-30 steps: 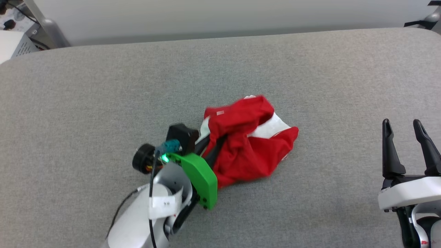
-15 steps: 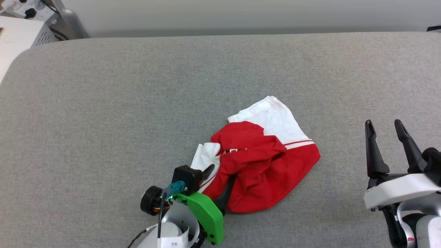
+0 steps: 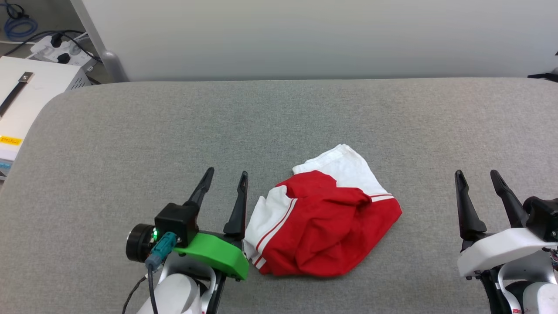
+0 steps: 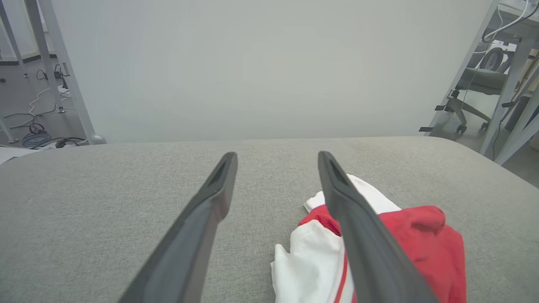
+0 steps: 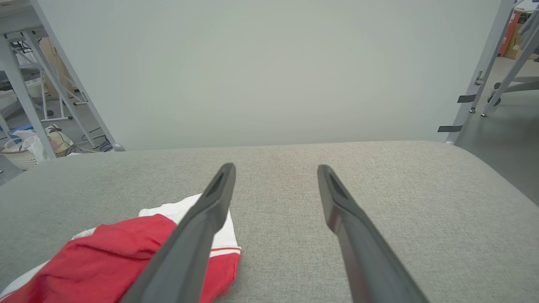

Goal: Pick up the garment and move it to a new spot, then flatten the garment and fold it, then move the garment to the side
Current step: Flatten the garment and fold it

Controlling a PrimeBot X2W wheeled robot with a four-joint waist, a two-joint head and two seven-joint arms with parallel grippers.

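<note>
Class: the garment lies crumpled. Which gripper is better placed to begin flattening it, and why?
Probably left. The left gripper is open close beside the garment, at its white sleeve; the right gripper, also open, stands well away across the grey surface.

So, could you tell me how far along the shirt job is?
Done: the left gripper, which held the shirt a second ago, has released it on the table. In hand: nothing; both it and the right gripper are open. Left: flattening the crumpled shirt, folding, moving aside.
</note>
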